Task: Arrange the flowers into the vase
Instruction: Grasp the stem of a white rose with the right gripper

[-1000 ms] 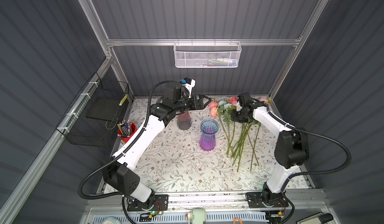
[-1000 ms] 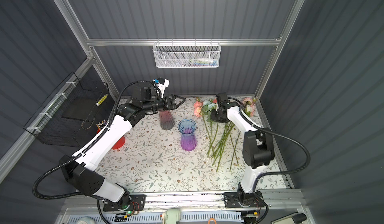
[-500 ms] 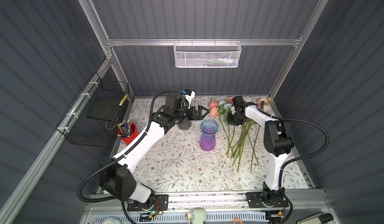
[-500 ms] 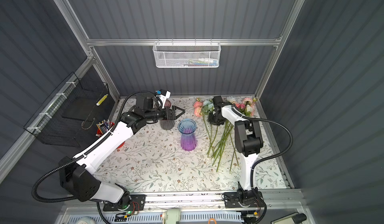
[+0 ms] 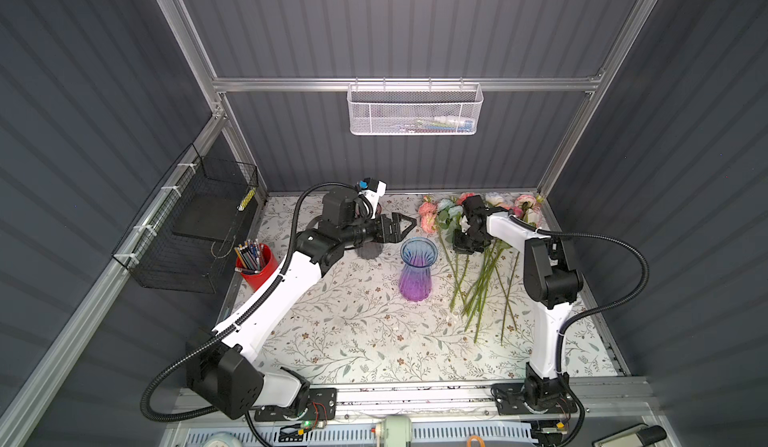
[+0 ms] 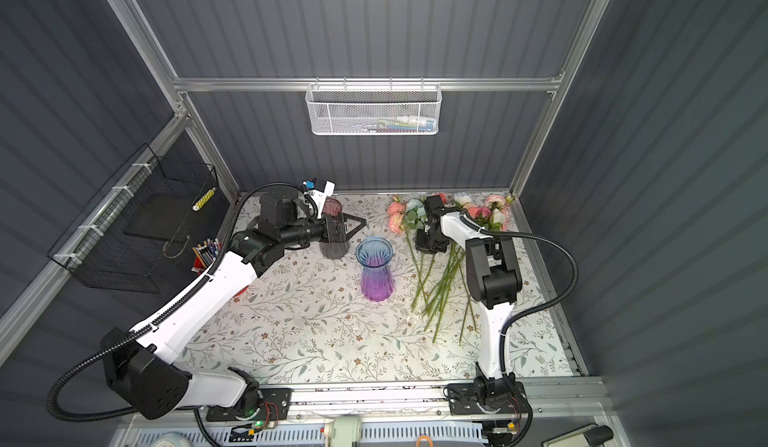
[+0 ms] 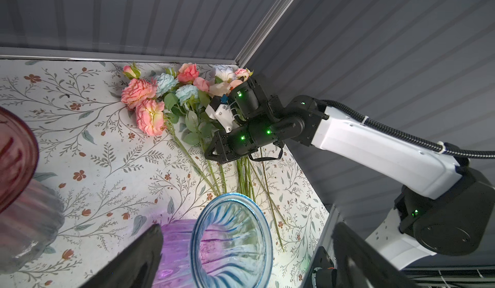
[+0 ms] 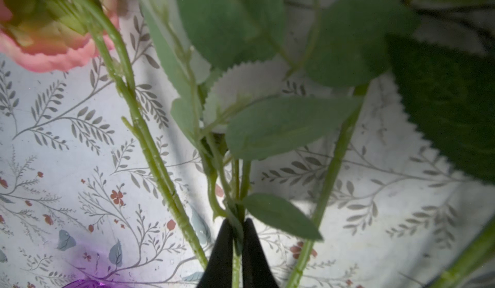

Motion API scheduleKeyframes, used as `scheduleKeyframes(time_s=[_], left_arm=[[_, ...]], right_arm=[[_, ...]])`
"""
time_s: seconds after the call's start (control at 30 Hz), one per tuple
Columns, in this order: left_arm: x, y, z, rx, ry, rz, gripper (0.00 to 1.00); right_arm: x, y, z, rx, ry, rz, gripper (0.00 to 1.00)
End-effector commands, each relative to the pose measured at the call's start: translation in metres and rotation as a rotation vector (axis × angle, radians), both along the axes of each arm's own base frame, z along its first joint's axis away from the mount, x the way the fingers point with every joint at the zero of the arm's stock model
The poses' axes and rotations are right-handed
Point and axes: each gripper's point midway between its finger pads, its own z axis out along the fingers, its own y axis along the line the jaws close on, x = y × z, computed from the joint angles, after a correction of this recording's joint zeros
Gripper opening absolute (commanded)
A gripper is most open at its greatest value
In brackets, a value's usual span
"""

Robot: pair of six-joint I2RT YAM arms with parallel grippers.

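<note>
Floral-printed tabletop lies inside grey ribbed walls, with a white mesh basket hung at upper centre in both top views. The flowers lie flat right of centre, heads toward the back wall, just beside the upright blue-purple vase. Compared with a second ago, the right arm's elbow has lifted and swung in over the stems. The right gripper has come down onto them. The left gripper has sunk nearer the vase rim, its arm stretched up from lower left.

Left wrist view: the left gripper's fingers stand wide apart, and the vase mouth shows between them.

Right wrist view: the right gripper is pinched tight on one green stem.
</note>
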Motion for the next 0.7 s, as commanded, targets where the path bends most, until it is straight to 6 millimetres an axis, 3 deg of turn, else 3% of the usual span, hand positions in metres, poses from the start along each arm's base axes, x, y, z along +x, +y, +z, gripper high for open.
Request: scheduleKeyframes(time_s=[0.0,0.2,0.4,0.47,0.53,0.67], left_arm=[[-0.002,0.005,0.000,0.012,-0.026,0.007,0.99],[-0.003,0.009,0.005,0.016,-0.046,0.024,0.99],[-0.005,0.012,0.009,0.013,-0.063,0.035,0.99],[-0.005,0.012,0.009,0.012,-0.063,0.036,0.99],[-0.005,0.012,0.007,0.013,-0.059,0.036,0.99],[-0.005,0.012,0.007,0.010,-0.053,0.035,0.99]], right_arm=[[-0.001,-0.003,0.023,-0.009,-0.051,-0.003,0.05],[-0.005,-0.002,0.072,-0.002,-0.181,-0.001,0.02],[-0.018,0.002,0.107,0.013,-0.276,0.007,0.00],[-0.023,0.002,0.110,0.017,-0.284,0.006,0.00],[-0.026,0.001,0.104,0.009,-0.270,0.006,0.09],[-0.034,0.001,0.074,-0.005,-0.184,0.018,0.11]])
